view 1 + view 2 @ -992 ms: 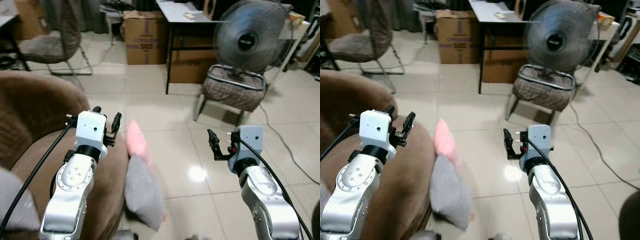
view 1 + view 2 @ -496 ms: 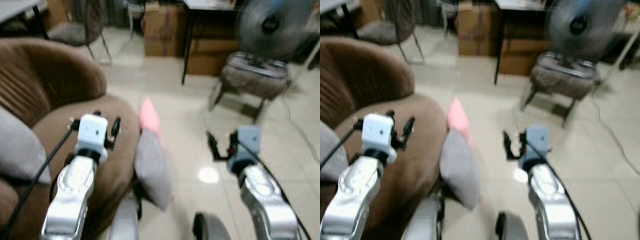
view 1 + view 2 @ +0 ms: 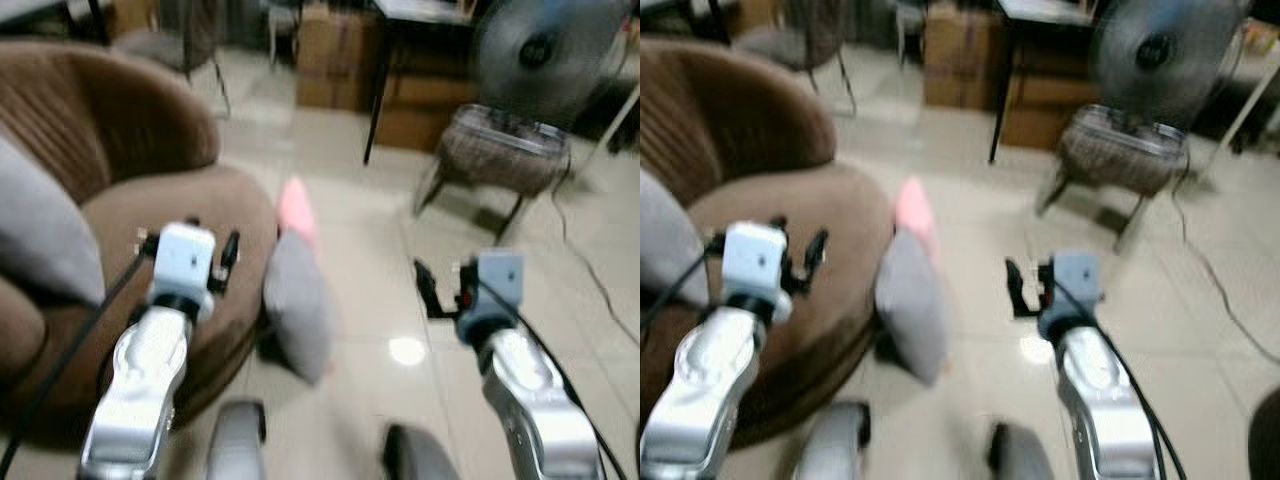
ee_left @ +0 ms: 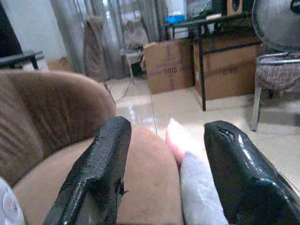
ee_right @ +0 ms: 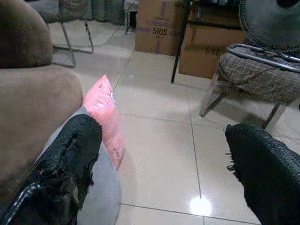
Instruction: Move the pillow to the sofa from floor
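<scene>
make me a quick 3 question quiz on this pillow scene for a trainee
1. True or false: the grey pillow leans against the sofa, its lower end on the floor.
2. What sits behind the grey pillow? A) pink pillow B) box C) fan
3. Fill in: both grippers are ____.

Key
1. True.
2. A: the pink pillow.
3. Open: left gripper and right gripper hold nothing.
</scene>
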You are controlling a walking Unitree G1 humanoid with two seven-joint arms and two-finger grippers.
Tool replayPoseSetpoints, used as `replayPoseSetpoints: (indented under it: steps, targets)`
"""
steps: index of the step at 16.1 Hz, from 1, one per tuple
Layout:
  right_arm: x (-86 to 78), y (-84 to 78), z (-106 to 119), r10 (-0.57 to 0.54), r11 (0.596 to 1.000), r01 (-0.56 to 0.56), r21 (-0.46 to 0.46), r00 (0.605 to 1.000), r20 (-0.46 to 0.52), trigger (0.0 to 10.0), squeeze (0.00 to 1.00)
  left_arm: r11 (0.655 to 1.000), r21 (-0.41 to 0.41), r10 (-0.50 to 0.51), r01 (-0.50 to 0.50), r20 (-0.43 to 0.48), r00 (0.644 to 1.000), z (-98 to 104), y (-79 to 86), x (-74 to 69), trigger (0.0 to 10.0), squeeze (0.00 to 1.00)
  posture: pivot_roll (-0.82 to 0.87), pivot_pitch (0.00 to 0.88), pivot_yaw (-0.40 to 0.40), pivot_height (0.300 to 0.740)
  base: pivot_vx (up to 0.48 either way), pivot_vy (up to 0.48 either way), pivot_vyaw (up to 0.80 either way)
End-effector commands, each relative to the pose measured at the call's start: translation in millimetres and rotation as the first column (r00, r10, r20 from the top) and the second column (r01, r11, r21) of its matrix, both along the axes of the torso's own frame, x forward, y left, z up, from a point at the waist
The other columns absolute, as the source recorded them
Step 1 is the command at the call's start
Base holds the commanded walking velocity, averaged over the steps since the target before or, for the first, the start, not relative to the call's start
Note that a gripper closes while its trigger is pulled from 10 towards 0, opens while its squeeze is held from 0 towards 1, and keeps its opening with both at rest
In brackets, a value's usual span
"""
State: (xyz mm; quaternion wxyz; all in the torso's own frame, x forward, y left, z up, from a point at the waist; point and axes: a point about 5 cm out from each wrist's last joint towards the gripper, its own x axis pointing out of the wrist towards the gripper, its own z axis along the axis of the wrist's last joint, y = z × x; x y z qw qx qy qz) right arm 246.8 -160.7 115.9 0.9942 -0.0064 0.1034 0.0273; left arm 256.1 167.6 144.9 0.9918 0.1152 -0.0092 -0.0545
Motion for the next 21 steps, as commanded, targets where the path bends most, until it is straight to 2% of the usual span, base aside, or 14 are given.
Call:
replayPoseSetpoints:
  steps: [1, 2, 3, 4, 5, 7, 8, 10, 14, 16, 21]
  targets:
    - [1.4, -4.1, 1.7, -0.015, 1.000, 0.015, -0.009, 1.000, 0.006, 10.0, 0.00, 0.998, -0.065, -0.028, 0.026, -0.026, 0.999, -1.0, -4.4, 0.2, 10.0, 0.23, 0.08, 0.000, -0.035, 0.615, 0.000, 0.000, 0.00]
    - [1.7, -4.6, 1.8, -0.021, 1.000, 0.021, -0.007, 1.000, 0.006, 10.0, 0.00, 0.995, -0.093, -0.044, 0.041, -0.034, 0.998, -0.8, -6.0, 0.2, 10.0, 1.00, 0.08, 0.000, -0.033, 0.615, 0.000, 0.000, 0.00]
    - [1.6, -5.3, 1.8, -0.029, 0.999, 0.029, 0.019, 1.000, 0.006, 10.0, 0.00, 0.994, -0.097, -0.054, 0.050, -0.033, 0.998, -0.2, -7.5, 0.1, 10.0, 1.00, 0.08, 0.000, -0.033, 0.615, 0.000, 0.000, 0.00]
    - [0.7, -6.5, 3.5, -0.040, 0.999, 0.040, 0.037, 0.999, 0.019, 10.0, 1.00, 0.994, -0.093, -0.053, 0.050, -0.031, 0.998, 0.0, -7.7, 0.1, 10.0, 1.00, 0.08, 0.000, -0.033, 0.615, 0.000, 0.000, 0.00]
    - [0.1, -6.1, 5.0, -0.031, 0.997, 0.029, 0.071, 0.999, 0.030, 10.0, 1.00, 0.995, -0.087, -0.044, 0.042, -0.029, 0.999, 0.3, -7.2, 0.2, 10.0, 1.00, 0.08, 0.000, -0.033, 0.615, 0.000, 0.000, 0.00]
    - [0.4, -6.0, 5.9, -0.028, 0.997, 0.025, 0.068, 0.999, 0.036, 10.0, 1.00, 0.997, -0.078, -0.025, 0.023, -0.024, 0.999, 1.1, -5.2, 1.1, 10.0, 1.00, 0.08, 0.000, -0.034, 0.615, 0.000, 0.000, 0.00]
    - [1.0, -6.8, 6.5, -0.024, 0.999, 0.023, 0.037, 0.999, 0.046, 10.0, 1.00, 0.999, -0.040, -0.031, 0.030, -0.015, 0.999, 1.8, -5.2, 1.6, 10.0, 1.00, 0.08, 0.000, -0.034, 0.615, 0.000, 0.000, 0.00]
    - [2.0, -8.0, 6.3, -0.012, 1.000, 0.012, -0.011, 0.998, 0.059, 10.0, 1.00, 0.998, -0.031, -0.047, 0.047, -0.003, 0.999, 2.4, -6.9, 1.5, 10.0, 1.00, 0.08, 0.000, -0.034, 0.615, 0.000, 0.000, 0.00]
    - [1.9, -10.8, 5.1, -0.043, 0.999, 0.042, 0.015, 0.997, 0.067, 10.0, 1.00, 0.999, -0.028, -0.046, 0.046, 0.000, 0.999, 2.4, -6.4, 2.2, 10.0, 1.00, 0.08, 0.000, -0.034, 0.615, 0.000, 0.000, -0.76]
    - [2.8, -9.9, 5.6, -0.057, 0.997, 0.053, 0.057, 0.996, 0.069, 10.0, 1.00, 0.999, -0.023, -0.039, 0.039, 0.001, 0.999, 2.1, -5.9, 2.4, 10.0, 1.00, 0.08, 0.000, -0.035, 0.615, 0.000, 0.000, 0.00]
    - [2.6, -5.3, 8.1, -0.031, 0.998, 0.026, 0.056, 0.996, 0.087, 10.0, 1.00, 1.000, -0.018, -0.019, 0.019, 0.002, 1.000, 1.1, -2.2, 1.9, 10.0, 1.00, 0.08, 0.000, -0.037, 0.615, 0.110, 0.000, 0.00]
